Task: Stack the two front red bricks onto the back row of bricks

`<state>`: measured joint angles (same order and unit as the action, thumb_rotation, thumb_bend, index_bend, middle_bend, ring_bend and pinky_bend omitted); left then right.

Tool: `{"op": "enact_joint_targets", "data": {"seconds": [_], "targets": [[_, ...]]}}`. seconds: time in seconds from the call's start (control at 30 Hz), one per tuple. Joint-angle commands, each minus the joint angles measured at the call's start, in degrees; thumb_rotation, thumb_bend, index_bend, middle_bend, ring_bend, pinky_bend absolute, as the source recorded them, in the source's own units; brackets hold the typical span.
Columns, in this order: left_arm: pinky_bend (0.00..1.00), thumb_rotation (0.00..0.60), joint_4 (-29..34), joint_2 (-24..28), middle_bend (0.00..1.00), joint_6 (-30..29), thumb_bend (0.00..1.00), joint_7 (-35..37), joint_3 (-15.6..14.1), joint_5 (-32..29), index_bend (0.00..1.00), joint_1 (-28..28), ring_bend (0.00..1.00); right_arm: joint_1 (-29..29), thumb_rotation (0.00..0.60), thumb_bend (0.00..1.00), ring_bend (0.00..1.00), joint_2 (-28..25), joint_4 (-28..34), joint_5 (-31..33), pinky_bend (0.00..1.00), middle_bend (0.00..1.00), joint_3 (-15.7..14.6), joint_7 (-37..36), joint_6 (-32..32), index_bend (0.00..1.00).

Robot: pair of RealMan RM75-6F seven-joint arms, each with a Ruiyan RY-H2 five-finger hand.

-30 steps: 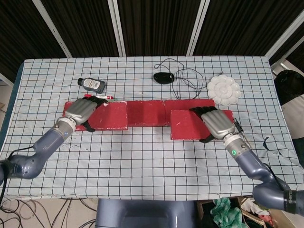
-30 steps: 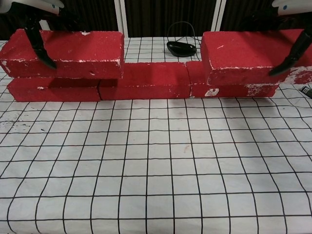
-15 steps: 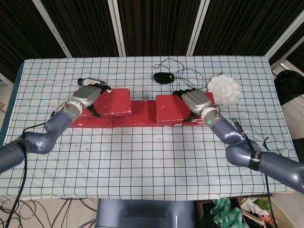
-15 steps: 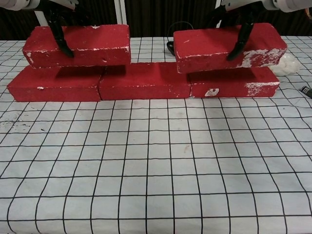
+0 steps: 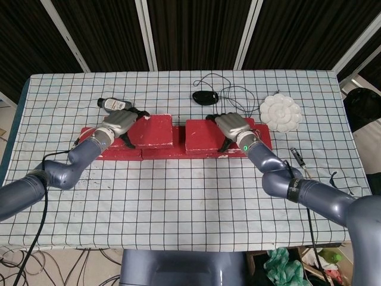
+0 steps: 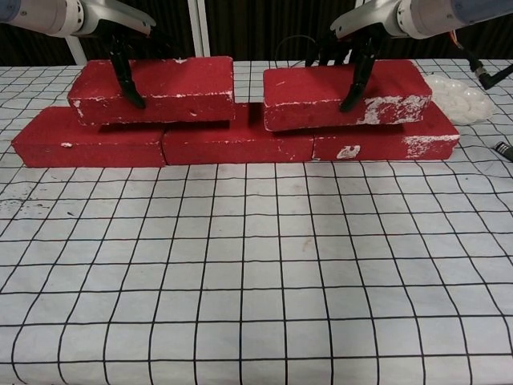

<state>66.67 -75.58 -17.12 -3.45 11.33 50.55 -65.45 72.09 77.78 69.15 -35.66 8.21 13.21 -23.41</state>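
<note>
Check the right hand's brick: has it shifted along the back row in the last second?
Yes. The right hand has carried its brick leftward along the back row, from the row's right end toward the middle brick.

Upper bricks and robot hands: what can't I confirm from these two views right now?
- Left upper brick: chest view shows shadow underneath, not whether it rests on the back row.
- Right upper brick: its underside contact is hidden too.
- Left robot hand: cut off by the chest view's top edge.
- Right robot hand: its far-side fingers are hidden behind the brick.
</note>
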Motion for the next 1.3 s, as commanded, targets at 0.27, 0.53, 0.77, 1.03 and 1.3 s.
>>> {"op": "enact_joint_targets", "data": {"seconds": [0.27, 0.53, 0.77, 1.03, 1.3], "targets": [[0.12, 0.600, 0.2, 0.1, 0.20, 0.6, 0.16, 0.9, -1.2, 0.7, 0.21, -0.6, 0.03, 2.2, 0.600, 0.17, 0.21, 3.8, -2.7, 3.1, 0.21, 0.21, -1.5, 0.8, -2.4, 0.13], [0.12, 0.600, 0.5, 0.1, 0.19, 0.7, 0.15, 1.8, -2.0, 0.5, 0.21, -1.2, 0.03, 3.5, 0.600, 0.17, 0.21, 4.8, -4.0, 4.3, 0.21, 0.21, -1.9, 0.8, -2.1, 0.13], [0.12, 0.600, 0.6, 0.1, 0.19, 0.3, 0.12, 2.2, -2.7, 0.3, 0.21, -1.8, 0.03, 4.1, 0.600, 0.17, 0.21, 4.6, -4.1, 5.4, 0.21, 0.21, -2.6, 0.7, -1.8, 0.13], [0.12, 0.600, 0.1, -0.3, 0.19, -0.4, 0.12, 2.5, -3.8, -0.3, 0.21, -2.3, 0.03, 4.3, 0.600, 0.17, 0.21, 4.1, -2.4, 5.1, 0.21, 0.21, -2.5, -0.2, -1.5, 0.13], [0.12, 0.600, 0.1, -0.2, 0.19, -1.0, 0.12, 2.9, -4.3, -0.4, 0.21, -2.4, 0.03, 4.6, 0.600, 0.17, 0.21, 4.1, -1.8, 4.7, 0.21, 0.21, -2.1, -1.2, -1.4, 0.13]]}}
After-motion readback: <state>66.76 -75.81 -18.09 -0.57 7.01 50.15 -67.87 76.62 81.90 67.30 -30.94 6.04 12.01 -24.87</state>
